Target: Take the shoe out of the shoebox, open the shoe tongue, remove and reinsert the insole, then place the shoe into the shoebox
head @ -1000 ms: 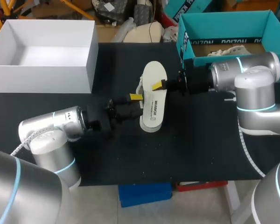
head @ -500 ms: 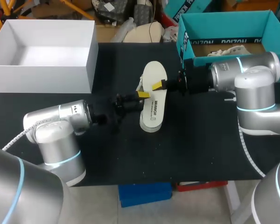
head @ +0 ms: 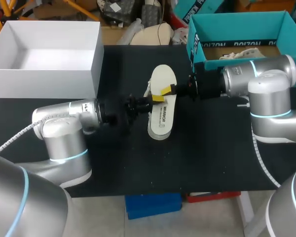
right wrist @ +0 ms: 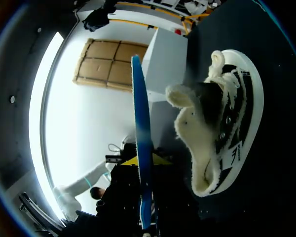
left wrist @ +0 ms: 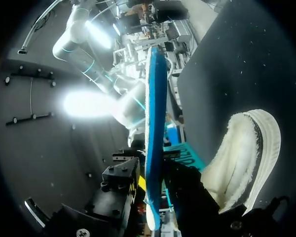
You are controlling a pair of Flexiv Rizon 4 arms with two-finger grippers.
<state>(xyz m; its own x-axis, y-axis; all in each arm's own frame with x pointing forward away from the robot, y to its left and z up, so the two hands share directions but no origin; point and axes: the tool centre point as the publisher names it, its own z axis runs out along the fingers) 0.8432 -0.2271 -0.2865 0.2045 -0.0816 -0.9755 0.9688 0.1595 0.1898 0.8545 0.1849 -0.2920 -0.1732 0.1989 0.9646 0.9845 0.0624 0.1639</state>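
Yellow-tipped right gripper point(head: 166, 90): clamped on the insole point(head: 162, 116) across its 2 faces, holding it level and clear of the table point(head: 202, 163). Its position is unchanged over the last 1 second.

Left gripper point(head: 157, 98): at the insole's opposite long edge, across from the right one. Whether it has closed on the insole cannot be told from the head view or the left wrist view. Change noted: 1 second ago it stood apart, to the left of the insole, and it has since travelled in to that edge.

Insole: cream printed face up, blue along the rim, out of the shoe.

Shoe point(right wrist: 222, 128): fleece-lined, laced, sole down on the table under the insole, opening facing it, out of the box.

Teal shoebox point(head: 197, 49): open, at the far right corner, behind the right arm.

White box point(head: 91, 74): open, far left, well apart from the shoe.

Assessment: removal of the insole looks done. The arrival of a 2nd gripper suggests a handover or a 2-handed guide for putting it back. Reinsertion and boxing remain.
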